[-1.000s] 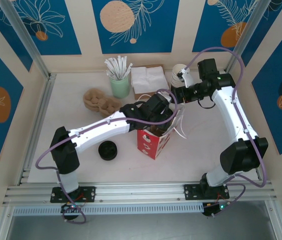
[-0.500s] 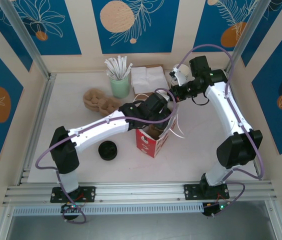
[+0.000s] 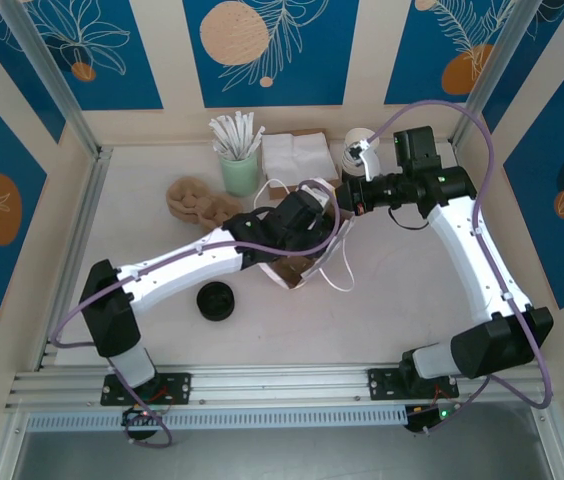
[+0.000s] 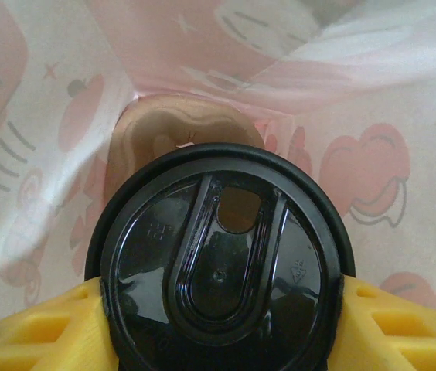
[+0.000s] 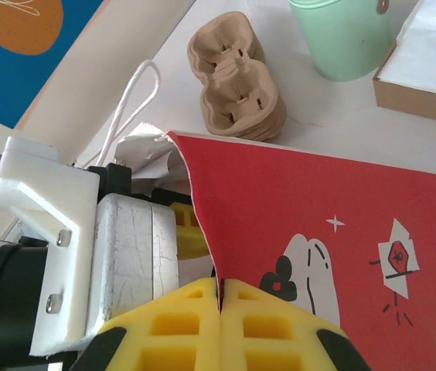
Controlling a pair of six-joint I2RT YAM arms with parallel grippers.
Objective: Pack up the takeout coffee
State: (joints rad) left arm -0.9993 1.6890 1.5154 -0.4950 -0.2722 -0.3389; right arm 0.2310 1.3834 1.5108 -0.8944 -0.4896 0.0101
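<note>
Left gripper (image 4: 222, 328) has its yellow fingers (image 4: 40, 328) clamped on either side of the takeout coffee (image 4: 218, 263), just under the round black lid. The cup is inside the paper bag (image 4: 372, 116), whose pale printed walls surround it. A brown pulp insert (image 4: 183, 131) lies at the bag's bottom, just past the lid's far edge; whether the cup touches it I cannot tell.

Right gripper (image 5: 219, 297) is closed tight on the red bag's rim, pinching the paper flat and holding the mouth open from the right. From above, the bag (image 3: 292, 272) sits mid-table and looks tipped off upright, with the left arm hiding most of it.

Further out, a pulp cup carrier (image 5: 233, 100) stands on the table beyond the bag. A green cup (image 5: 349, 35) and a napkin box (image 5: 427, 73) sit farther right, and a low stack of black lids (image 3: 215, 300) lies to the near left.

This looks like the step of seating the cup in the bag. Next, the cup should be set upright on the insert. Then the left fingers should part and draw straight back out without snagging the paper, while the right pinch steadies the rim.
</note>
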